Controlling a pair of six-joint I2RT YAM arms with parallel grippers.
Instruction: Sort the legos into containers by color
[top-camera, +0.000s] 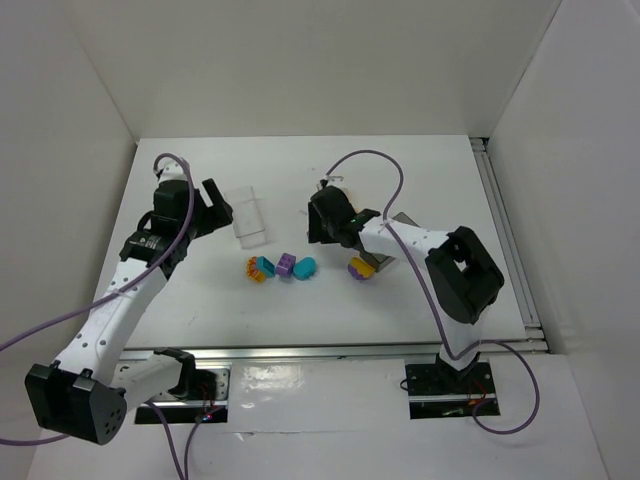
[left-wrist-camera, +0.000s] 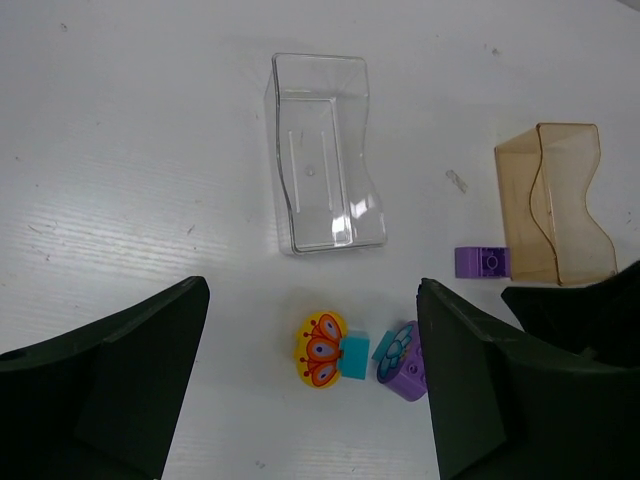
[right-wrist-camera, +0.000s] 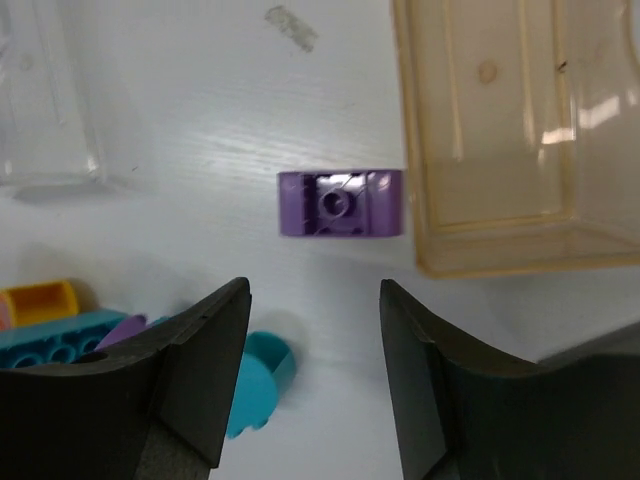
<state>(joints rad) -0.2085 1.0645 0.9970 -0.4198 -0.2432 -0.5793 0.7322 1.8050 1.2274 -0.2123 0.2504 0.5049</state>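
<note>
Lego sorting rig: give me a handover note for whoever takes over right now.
Left gripper: open, empty, high up beside the clear tray.
Right gripper: open, empty, above a purple brick beside the peach tray.
Done: nothing; clear and peach trays hold no bricks; grey tray mostly hidden behind the right arm.
Left: sort every brick, including the purple-yellow piece.

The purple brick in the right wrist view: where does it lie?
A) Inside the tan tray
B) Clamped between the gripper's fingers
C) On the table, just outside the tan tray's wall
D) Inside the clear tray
C: the purple brick rests on the bare table right beside the outer wall of the tan tray, and the right gripper is open with nothing between its fingers.
</note>
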